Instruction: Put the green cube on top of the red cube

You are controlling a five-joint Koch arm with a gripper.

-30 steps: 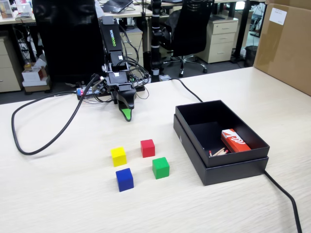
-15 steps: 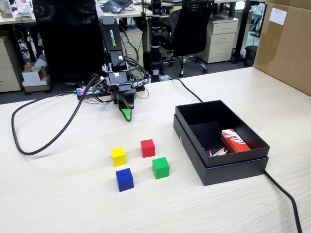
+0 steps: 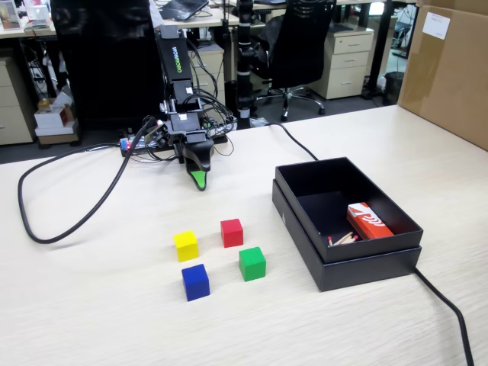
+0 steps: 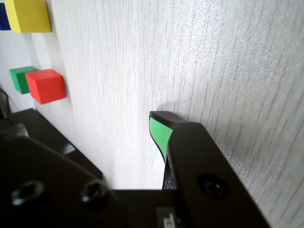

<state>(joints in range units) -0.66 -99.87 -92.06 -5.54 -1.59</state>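
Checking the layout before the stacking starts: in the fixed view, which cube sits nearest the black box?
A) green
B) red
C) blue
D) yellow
A: the green cube lies closest to the black box, with the red cube farther off.

The arm is holding still, folded at the back, its gripper [image 3: 199, 180] pointing downward at the tabletop. Only one green-tipped jaw is showing, so its opening is unclear.
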